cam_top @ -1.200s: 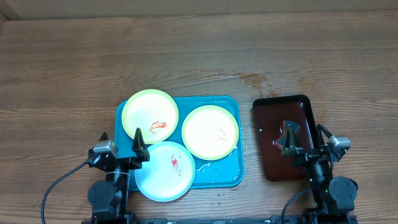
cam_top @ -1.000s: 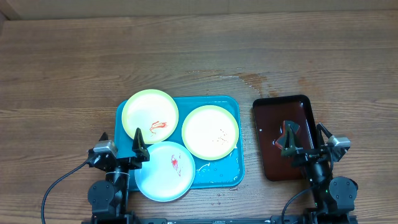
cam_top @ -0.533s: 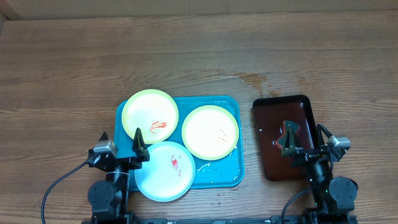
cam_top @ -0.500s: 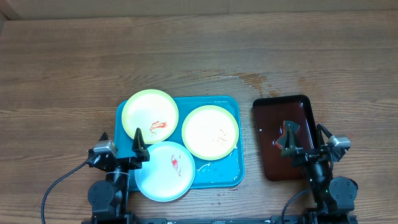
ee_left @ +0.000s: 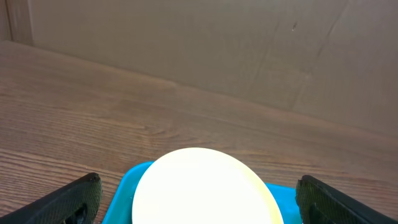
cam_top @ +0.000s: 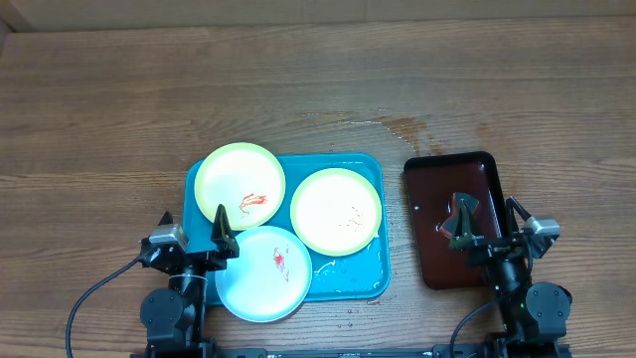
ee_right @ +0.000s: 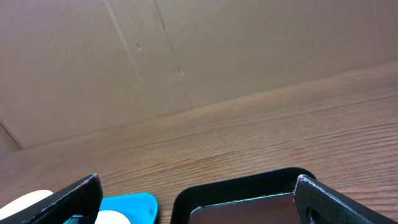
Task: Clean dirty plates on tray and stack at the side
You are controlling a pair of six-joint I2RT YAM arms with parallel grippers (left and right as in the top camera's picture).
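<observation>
The blue tray sits on the table, a bit toward 6 o'clock from the middle. Three plates lie on it. None is stacked on another.

The green plate is at the tray's 10 o'clock corner. It sticks out over the rim and has a red smear on it. The second green plate is on the 3 o'clock side of the tray, with tiny brown specks on it. The white plate is at 7 o'clock. It hangs over the near rim and has a red smear too.

A dark tray lies at 3 o'clock from the blue tray, a little apart from it. A wet patch shines on the wood at 12 o'clock from the dark tray.

The left gripper is at the blue tray's 8 o'clock side. Its fingers are spread wide and hold nothing. One finger is next to the white plate.

The right gripper is above the 3 o'clock side of the dark tray. Its fingers are spread wide too, and hold nothing.
</observation>
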